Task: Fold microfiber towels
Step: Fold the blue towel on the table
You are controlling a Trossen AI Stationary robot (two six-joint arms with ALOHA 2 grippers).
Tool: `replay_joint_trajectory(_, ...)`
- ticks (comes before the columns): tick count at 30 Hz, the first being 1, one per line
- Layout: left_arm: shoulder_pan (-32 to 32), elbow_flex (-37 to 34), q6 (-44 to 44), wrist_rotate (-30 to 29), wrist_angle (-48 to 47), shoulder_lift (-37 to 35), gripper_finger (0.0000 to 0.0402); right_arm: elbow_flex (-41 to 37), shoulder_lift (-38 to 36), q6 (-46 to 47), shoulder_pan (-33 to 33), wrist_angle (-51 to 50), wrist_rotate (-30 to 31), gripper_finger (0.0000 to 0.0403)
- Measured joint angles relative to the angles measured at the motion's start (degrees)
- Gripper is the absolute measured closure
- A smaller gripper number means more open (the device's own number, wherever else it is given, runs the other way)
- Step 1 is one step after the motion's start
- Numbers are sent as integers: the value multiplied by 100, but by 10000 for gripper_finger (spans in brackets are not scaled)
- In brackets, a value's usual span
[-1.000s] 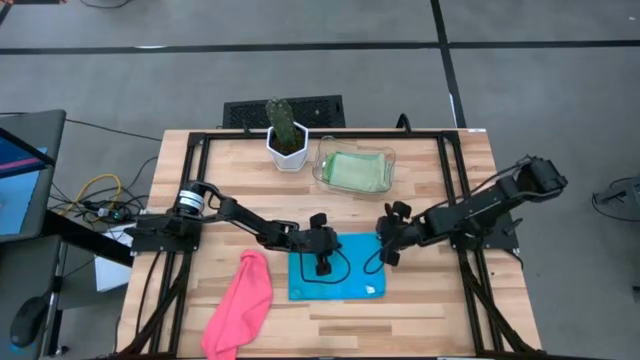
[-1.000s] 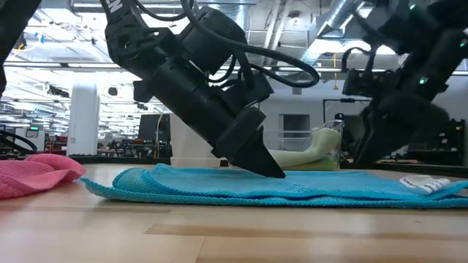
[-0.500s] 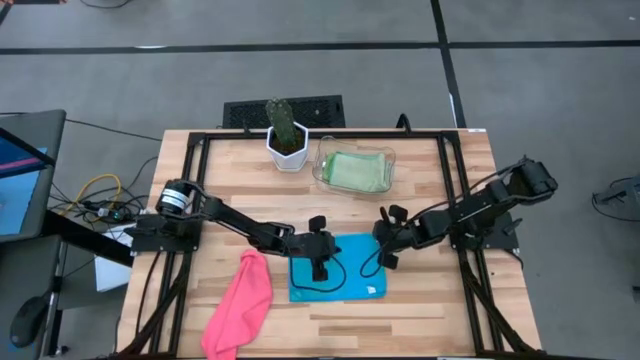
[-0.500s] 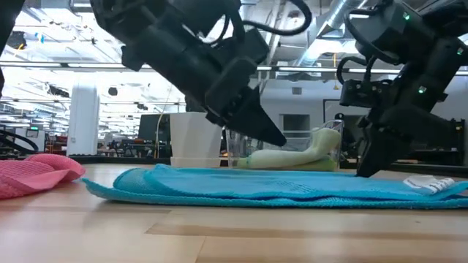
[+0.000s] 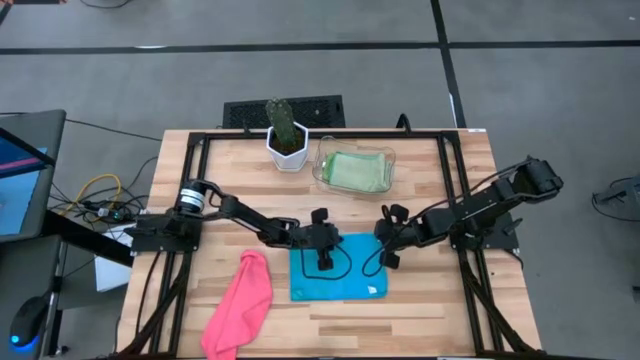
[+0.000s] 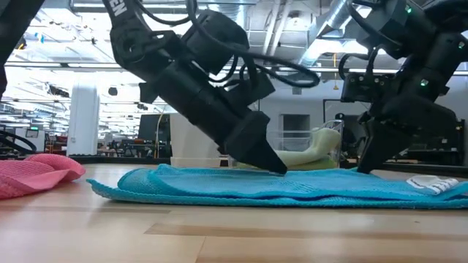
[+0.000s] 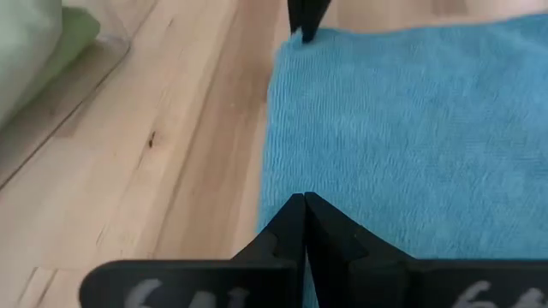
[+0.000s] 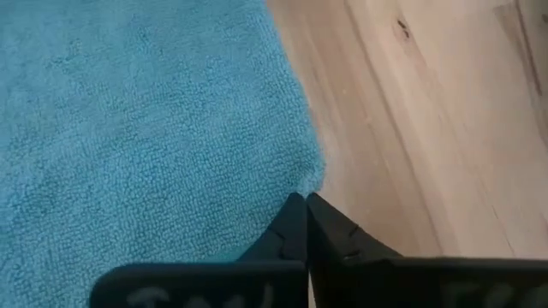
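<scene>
1. Left gripper (image 7: 304,205): fingers pressed together, tip down on the far edge of the turquoise towel (image 5: 338,268), near the middle of that edge; looks pinched on the cloth there, though only a thin edge could be caught
2. Right gripper (image 8: 306,205): fingers likewise pressed together at the towel's right far corner, right where cloth meets bare wood; appears to nip the corner itself
3. Step in hand, judged from this: the far edge taken at its right corner, with the left tip near its middle, ready for a further fold of the turquoise towel, which lies flat and already folded near the front middle of the table (image 5: 440,320)
4. Next move calls for carrying the right far corner leftward while the left gripper stays in place, and keeping the thin pinches from slipping
5. Pink towel (image 5: 240,305) crumpled just left of the turquoise one, not yet folded
6. Light green towels (image 5: 355,170) lying in the clear plastic tray (image 5: 322,172) at the back, beside a potted cactus (image 5: 284,130)
7. Pale wooden tabletop in a black frame; grey floor around it; a large bright hall beyond in the low view
</scene>
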Motion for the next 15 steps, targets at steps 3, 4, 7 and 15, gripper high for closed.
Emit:
replay_joint_trajectory(3,12,2,53,4,-35,0,401,1,-2,17,0,3,-11,380)
replay_joint_trajectory(4,14,2,63,8,-54,0,401,8,-2,19,0,3,-13,382)
replay_joint_trajectory(7,32,2,60,41,-68,0,401,177,-2,-11,0,-78,-19,395)
replay_joint_trajectory(15,101,2,60,121,-82,0,401,880,0,-526,-47,-202,-83,396)
